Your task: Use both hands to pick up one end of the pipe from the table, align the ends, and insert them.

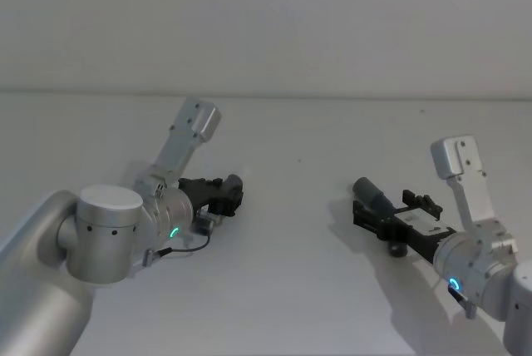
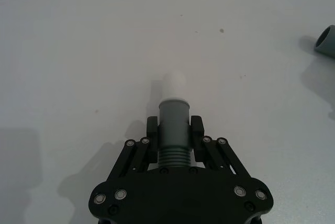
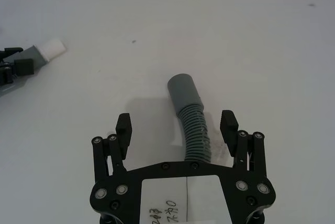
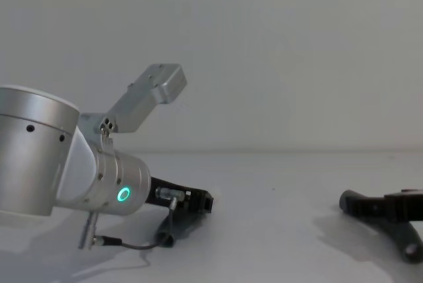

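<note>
Over a plain white table [image 1: 291,239] before a bare wall [image 1: 266,23], two grippers meet two hose pieces: the left gripper [image 2: 175,125] clamps the short piece [image 2: 174,110] toward the table's left, while the right gripper [image 3: 176,121], fingers spread, straddles the long piece [image 3: 195,136], seemingly without touching it, toward the table's right.

Wide-spread right end effector [image 3: 176,121] astride ribbed hose [image 3: 195,132]

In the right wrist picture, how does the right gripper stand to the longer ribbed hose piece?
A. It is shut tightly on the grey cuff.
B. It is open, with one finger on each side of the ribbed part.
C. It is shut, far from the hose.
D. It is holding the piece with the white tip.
B: the right gripper is open, its fingers apart on either side of the longer hose piece, with gaps showing.
</note>
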